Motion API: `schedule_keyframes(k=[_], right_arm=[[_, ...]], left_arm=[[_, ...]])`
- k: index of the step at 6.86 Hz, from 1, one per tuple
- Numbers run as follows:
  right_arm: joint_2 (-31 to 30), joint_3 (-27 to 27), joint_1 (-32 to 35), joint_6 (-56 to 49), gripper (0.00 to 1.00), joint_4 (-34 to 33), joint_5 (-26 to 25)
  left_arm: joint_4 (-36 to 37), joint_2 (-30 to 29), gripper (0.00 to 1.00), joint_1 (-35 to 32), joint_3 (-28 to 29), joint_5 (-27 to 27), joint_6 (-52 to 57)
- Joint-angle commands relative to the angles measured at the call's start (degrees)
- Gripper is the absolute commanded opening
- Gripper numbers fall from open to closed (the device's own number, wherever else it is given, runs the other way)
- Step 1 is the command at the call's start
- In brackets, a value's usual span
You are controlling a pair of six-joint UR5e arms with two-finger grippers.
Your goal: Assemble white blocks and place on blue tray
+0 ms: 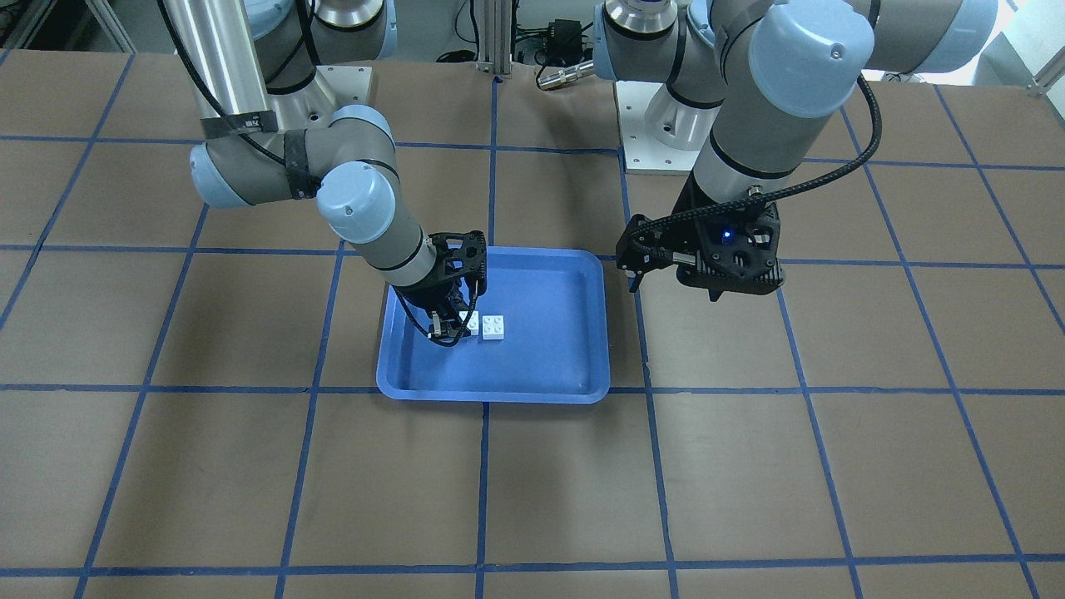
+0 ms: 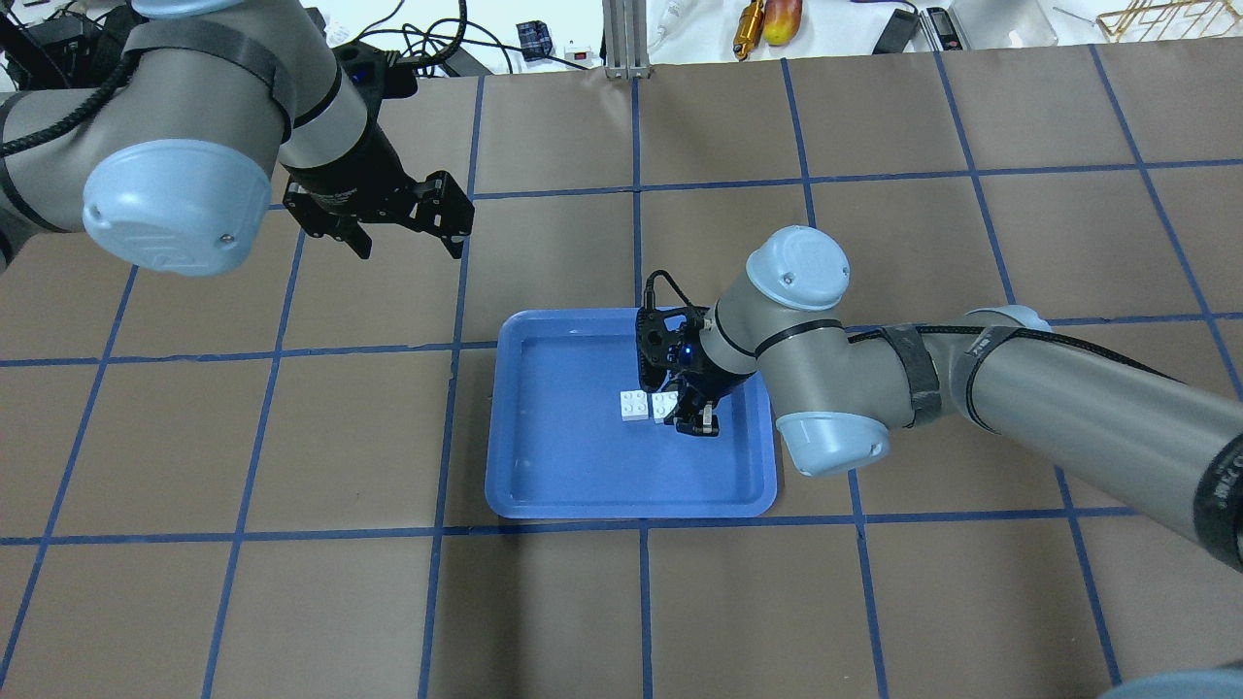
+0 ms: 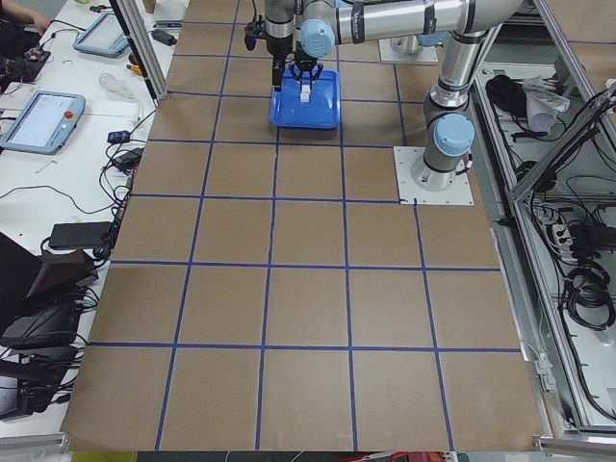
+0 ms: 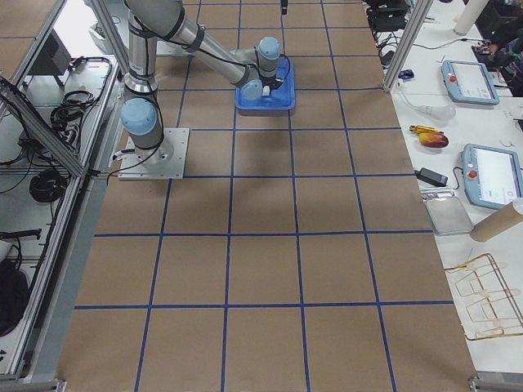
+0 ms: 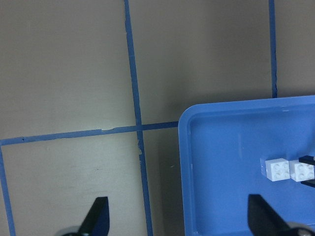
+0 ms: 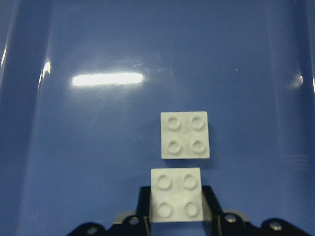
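Observation:
Two white blocks lie side by side on the blue tray (image 1: 549,349), a thin gap between them, both studs up. My right gripper (image 1: 450,329) reaches down into the tray and is shut on one white block (image 6: 176,194), its fingers against two opposite sides. The other white block (image 6: 185,134) lies free just beyond it. Both blocks also show in the overhead view, the held one (image 2: 665,406) and the free one (image 2: 634,405). My left gripper (image 2: 408,238) hangs open and empty above the table, away from the tray (image 2: 583,466).
The tray stands on a brown table marked with blue tape lines (image 1: 482,482). The arm base plates (image 1: 657,125) are at the robot's edge. Cables and tools (image 2: 757,24) lie beyond the far edge.

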Motion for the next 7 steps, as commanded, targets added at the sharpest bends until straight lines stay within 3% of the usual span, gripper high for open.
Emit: schedule_keyframes(k=[1,6,7], right_arm=[[0.6,0.0,0.2,1.6,0.00,-1.3,0.0],[0.8,0.1,0.9,1.8,0.00,-2.5,0.0],[0.8,0.2,0.9,2.8,0.20,-2.6,0.0]], left_arm=[[0.9,0.0,1.00,0.2,0.1,-0.1,0.1],[1.8,0.0,1.00,-0.1,0.0,0.0,-0.1],[1.8,0.1,1.00,0.2,0.2,-0.1,0.0]])
